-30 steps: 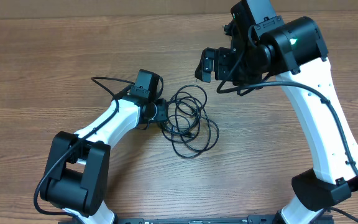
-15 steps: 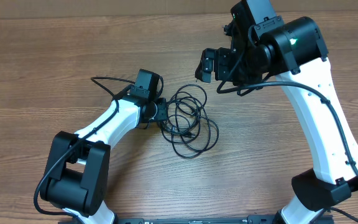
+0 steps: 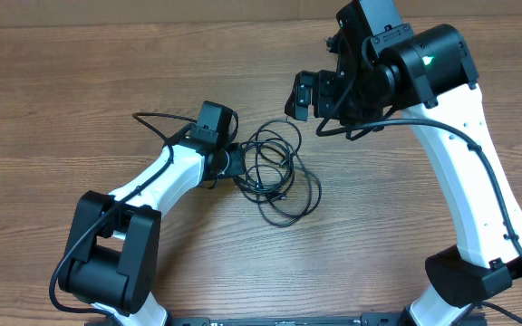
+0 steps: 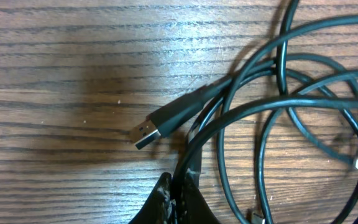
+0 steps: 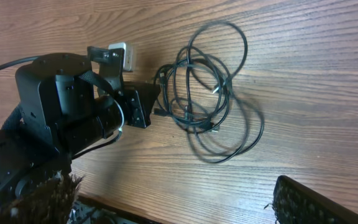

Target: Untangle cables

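Note:
The cables (image 3: 273,174) lie as one loose black tangle of thin loops on the wooden table, between the two arms. My left gripper (image 3: 234,164) sits at the tangle's left edge, shut on one cable strand. In the left wrist view its jaws (image 4: 178,198) are pinched together, with that strand (image 4: 194,163) running up out of them. A USB plug (image 4: 145,134) lies just beyond them on the wood. My right gripper (image 3: 310,94) hangs open above the table, behind and to the right of the tangle. From its wrist camera the tangle (image 5: 188,111) lies far below its spread fingers (image 5: 312,199).
The left arm's white link (image 3: 166,177) and black base (image 3: 107,254) fill the near left. Its own thicker black cable (image 3: 152,118) arcs off to the left. The right arm's white link (image 3: 465,172) stands at the right. The table's near edge (image 5: 114,208) shows in the right wrist view.
My left gripper's jaws have closed on a strand at the tangle's left edge, and the lower loops have shifted slightly. The right arm has not moved.

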Available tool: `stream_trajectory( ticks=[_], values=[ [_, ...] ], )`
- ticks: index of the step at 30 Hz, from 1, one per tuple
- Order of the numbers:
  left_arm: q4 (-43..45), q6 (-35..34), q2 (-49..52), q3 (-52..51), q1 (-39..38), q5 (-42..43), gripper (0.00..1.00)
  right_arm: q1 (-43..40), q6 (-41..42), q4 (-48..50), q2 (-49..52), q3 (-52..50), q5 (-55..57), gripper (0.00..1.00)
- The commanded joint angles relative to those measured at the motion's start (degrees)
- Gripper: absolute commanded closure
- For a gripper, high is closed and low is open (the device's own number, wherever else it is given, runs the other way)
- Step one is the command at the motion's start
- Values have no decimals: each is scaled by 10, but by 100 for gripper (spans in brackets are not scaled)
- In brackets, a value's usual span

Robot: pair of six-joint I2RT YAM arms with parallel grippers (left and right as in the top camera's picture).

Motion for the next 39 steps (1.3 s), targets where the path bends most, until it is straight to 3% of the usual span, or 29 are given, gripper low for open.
stream_trajectory(
  ticks=[1,11,17,25,34,39],
  values=[
    [0,2,6,-5,0,21,96,0,-2,-7,-7,-2,6,0],
    [-8,-10,-80,79,7,249,96,0,-5,-28,-7,-2,15,0],
    [-30,-60,-172,148,5,293,96,0,-4,-27,-7,-2,40,0],
    [-15,-131,-277,161,3,308,96,0,-4,-12,-7,-2,47,0],
    [76,-247,-319,161,3,390,96,0,0,21,-6,-2,6,0],
    [211,-355,-320,161,3,458,96,0,0,32,0,-10,6,0]
  ],
)
